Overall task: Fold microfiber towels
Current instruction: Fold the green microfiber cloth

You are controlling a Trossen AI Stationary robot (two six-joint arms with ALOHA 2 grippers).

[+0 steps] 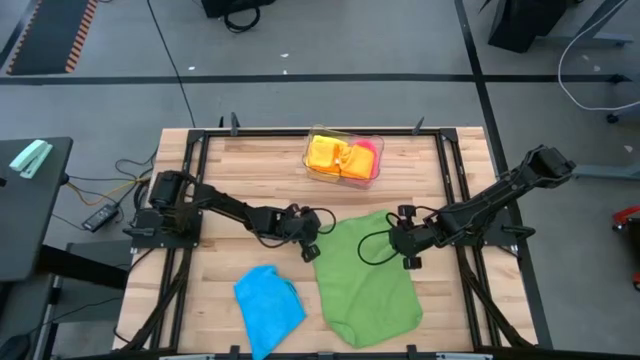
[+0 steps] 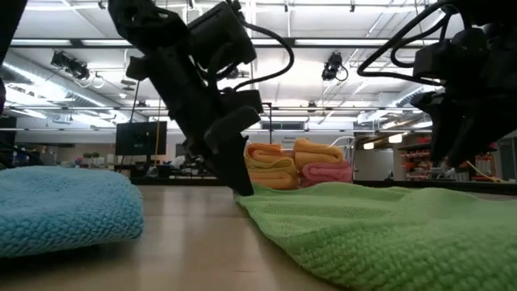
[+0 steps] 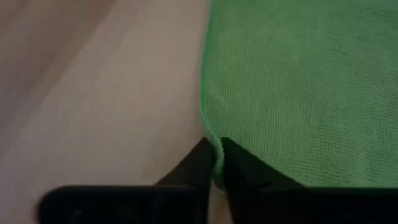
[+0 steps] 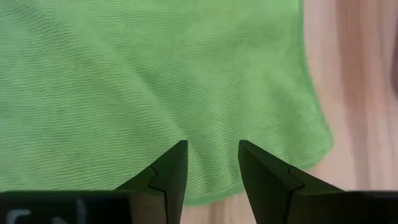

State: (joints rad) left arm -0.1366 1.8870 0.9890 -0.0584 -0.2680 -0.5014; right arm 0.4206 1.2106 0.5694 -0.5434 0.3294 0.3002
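A green microfiber towel (image 1: 368, 278) lies spread flat on the wooden table. My left gripper (image 3: 216, 163) is down at its left edge, close to the far left corner, shut on that edge. My right gripper (image 4: 213, 155) hangs open over the towel's far right part, near the corner (image 4: 320, 140), with cloth showing in the gap between its fingers. In the low view it stands clear above the cloth. A blue towel (image 1: 268, 305) lies crumpled at the near left. My left gripper pinches the green towel's left edge (image 3: 211, 144) between its two fingertips, near the far left corner. The fingers slant down from the table's left, their tips at the table top (image 2: 242, 188). The towel lies flat on the table, slack.
A clear plastic tray (image 1: 312, 172) at the far middle holds folded yellow, orange and pink towels. Black frame rails (image 1: 455, 180) run along the table's sides and far edge. Bare wood shows between the two towels and to the right of the green one.
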